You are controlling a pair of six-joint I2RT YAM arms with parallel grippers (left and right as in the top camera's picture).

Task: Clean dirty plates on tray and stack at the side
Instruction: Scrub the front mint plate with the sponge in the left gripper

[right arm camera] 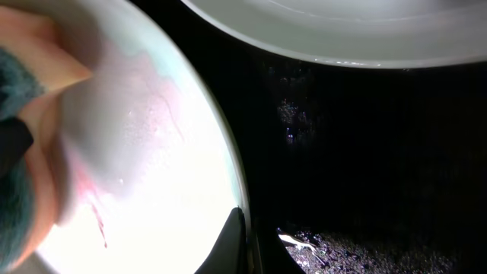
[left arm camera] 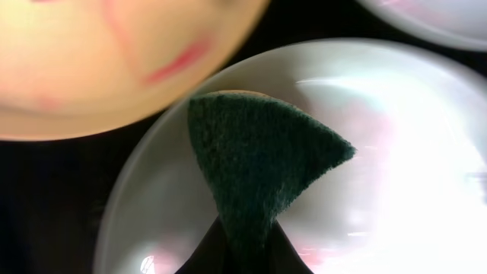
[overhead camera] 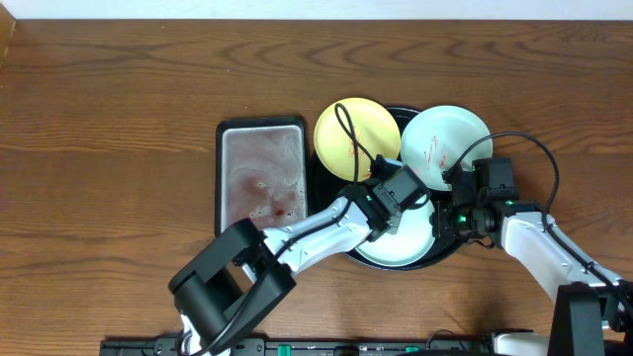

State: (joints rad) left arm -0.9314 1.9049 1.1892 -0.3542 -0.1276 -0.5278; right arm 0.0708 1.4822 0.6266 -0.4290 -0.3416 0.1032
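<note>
Tray (overhead camera: 401,115) w/ 3 smeared plates (overhead camera: 371,124).

Left arm (overhead camera: 316,229) and right arm (overhead camera: 539,242) show white shells, black joints, black cables (overhead camera: 348,138); left claw (left arm camera: 242,243) black

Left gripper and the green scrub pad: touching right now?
Touching. The left wrist view shows the green scrub pad pinched at its narrow end by the left gripper.

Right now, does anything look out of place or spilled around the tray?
The sauce-smeared blue-green plate and the yellow plate seem to overhang the rim of the black tray instead of lying flat inside it. The grey metal tray holds a reddish puddle. Nothing looks broken.
</note>
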